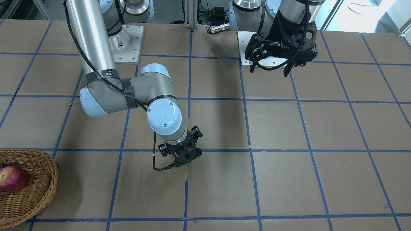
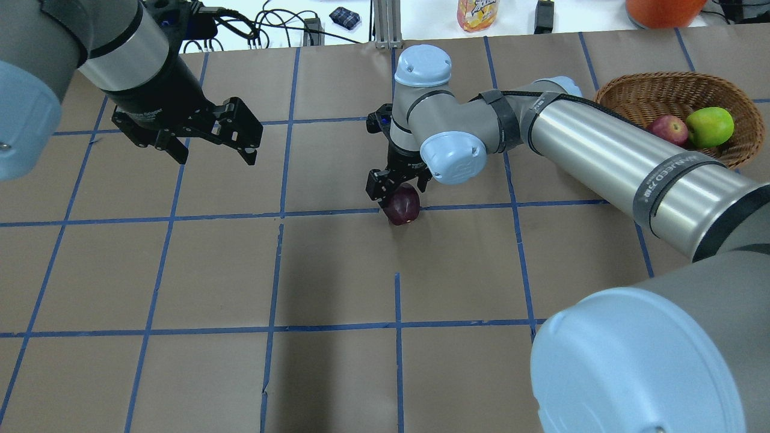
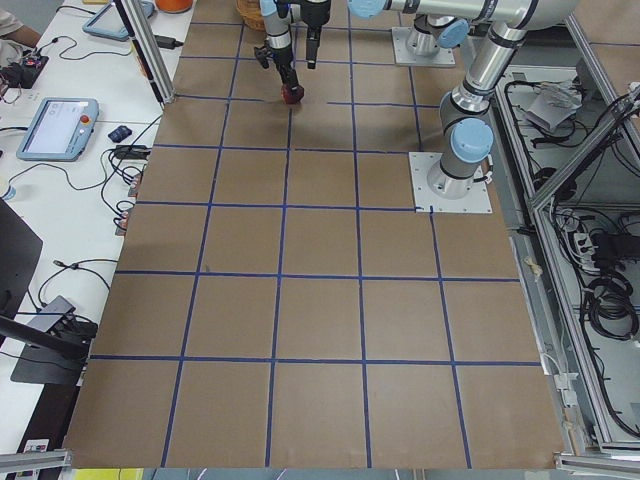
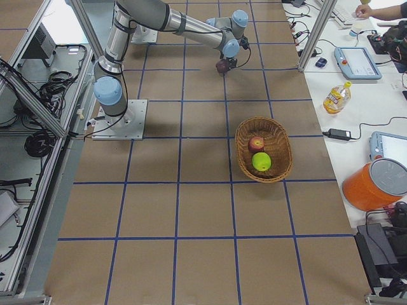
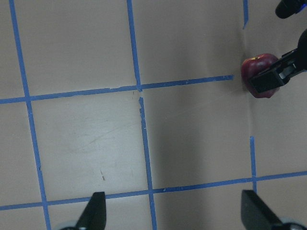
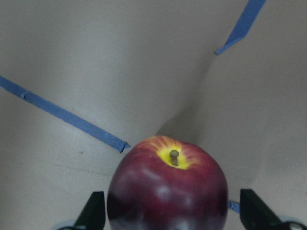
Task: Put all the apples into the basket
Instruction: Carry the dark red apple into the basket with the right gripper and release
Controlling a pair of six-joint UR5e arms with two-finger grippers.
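Observation:
The dark maroon apple (image 2: 404, 208) sits on the brown table near its middle, stem up in the right wrist view (image 6: 168, 191). My right gripper (image 2: 399, 191) is lowered over it, open, with one finger on each side and a small gap to the apple. The wicker basket (image 2: 637, 90) stands at the far right and holds the red streaked apple (image 2: 668, 128) and the yellow-green apple (image 2: 710, 125). My left gripper (image 2: 207, 141) hangs open and empty above the table's left part. Its wrist view shows the maroon apple (image 5: 254, 67) at the upper right.
My right arm (image 2: 601, 150) stretches low between the basket and the table's middle. A drink bottle (image 4: 335, 96), an orange container (image 4: 375, 184) and a tablet (image 4: 359, 60) lie on the side bench beyond the table edge. The arm bases (image 1: 128, 41) stand at the robot's side.

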